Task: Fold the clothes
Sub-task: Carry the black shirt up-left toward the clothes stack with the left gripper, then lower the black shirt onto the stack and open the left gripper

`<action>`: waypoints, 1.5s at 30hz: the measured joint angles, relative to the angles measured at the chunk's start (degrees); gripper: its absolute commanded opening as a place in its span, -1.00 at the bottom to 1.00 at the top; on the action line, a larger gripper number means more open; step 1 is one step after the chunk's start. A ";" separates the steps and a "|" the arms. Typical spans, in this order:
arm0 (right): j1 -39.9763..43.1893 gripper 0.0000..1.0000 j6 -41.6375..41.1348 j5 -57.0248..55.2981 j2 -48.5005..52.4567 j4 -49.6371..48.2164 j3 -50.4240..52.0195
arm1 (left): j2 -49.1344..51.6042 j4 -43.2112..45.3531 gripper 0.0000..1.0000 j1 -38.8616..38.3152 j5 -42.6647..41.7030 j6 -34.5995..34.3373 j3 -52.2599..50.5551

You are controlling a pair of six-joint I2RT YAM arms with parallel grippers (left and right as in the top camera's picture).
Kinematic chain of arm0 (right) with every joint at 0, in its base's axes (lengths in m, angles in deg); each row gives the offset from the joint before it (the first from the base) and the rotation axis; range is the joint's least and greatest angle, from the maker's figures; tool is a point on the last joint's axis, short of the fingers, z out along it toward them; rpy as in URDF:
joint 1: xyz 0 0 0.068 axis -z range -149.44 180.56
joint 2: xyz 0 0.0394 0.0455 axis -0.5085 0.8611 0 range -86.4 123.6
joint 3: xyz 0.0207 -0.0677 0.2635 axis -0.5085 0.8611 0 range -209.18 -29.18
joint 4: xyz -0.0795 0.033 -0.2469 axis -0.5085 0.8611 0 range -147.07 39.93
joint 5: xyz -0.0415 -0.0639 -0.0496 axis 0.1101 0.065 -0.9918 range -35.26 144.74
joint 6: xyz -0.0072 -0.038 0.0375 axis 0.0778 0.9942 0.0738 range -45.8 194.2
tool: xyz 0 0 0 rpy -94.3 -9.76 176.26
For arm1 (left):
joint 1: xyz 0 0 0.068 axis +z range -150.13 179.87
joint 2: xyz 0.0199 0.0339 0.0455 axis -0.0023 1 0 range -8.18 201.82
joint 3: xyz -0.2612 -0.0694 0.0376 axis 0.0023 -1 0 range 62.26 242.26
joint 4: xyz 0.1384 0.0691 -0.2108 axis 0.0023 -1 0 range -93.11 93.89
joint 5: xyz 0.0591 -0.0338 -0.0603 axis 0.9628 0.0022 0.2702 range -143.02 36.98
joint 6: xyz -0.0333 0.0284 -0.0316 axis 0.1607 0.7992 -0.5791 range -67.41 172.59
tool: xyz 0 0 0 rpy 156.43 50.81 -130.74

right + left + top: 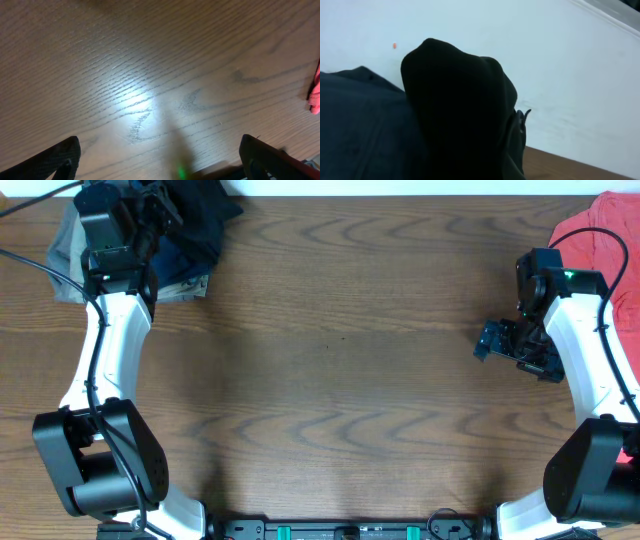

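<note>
Red shirt (600, 225) (far right), folded garments (188, 272)

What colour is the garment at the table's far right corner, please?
The garment is coral red, clearest in the overhead view.

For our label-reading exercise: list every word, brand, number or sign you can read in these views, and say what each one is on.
No text can be read in any view.
Black shirt: no logo, tag or print shows.
Front bar: small green marks, too small to read as words or numbers.
</note>
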 measured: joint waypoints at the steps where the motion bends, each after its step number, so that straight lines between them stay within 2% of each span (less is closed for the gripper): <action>1: 0.00 0.99 0.00 0.00 0.00 0.00 0.02 | 0.09 0.02 -0.88 0.00 0.83 -0.15 0.00; 12: 0.00 0.99 0.00 0.00 0.00 0.00 0.00 | 7.56 3.26 -0.88 2.36 9.18 0.11 0.00; 20: 0.00 0.98 0.00 0.00 0.00 0.00 0.02 | 13.81 10.78 -0.88 8.44 10.71 1.03 0.00; 25: 0.00 0.99 0.00 0.00 0.00 0.00 0.02 | 16.26 11.58 -0.88 11.10 10.73 1.03 0.00; 26: 0.00 0.99 0.00 0.00 0.00 0.02 0.00 | 16.55 11.58 -0.80 11.50 10.73 1.03 0.00; 28: 0.00 0.99 0.00 0.00 0.00 0.00 0.02 | 16.79 11.54 -0.23 12.20 10.73 1.14 0.00; 31: 0.00 0.98 0.00 0.00 0.00 0.00 0.02 | 16.76 11.85 0.75 13.18 11.23 1.68 0.11; 32: 0.00 0.98 0.00 0.00 0.00 0.00 0.02 | 16.79 11.91 0.98 13.40 11.37 1.68 0.17; 38: 0.00 0.98 0.00 0.00 0.00 0.00 0.00 | 15.52 12.04 0.96 13.97 10.12 1.86 0.22; 45: 0.00 0.99 0.00 0.00 0.00 0.00 0.00 | 8.09 15.32 0.96 12.66 9.09 1.88 0.42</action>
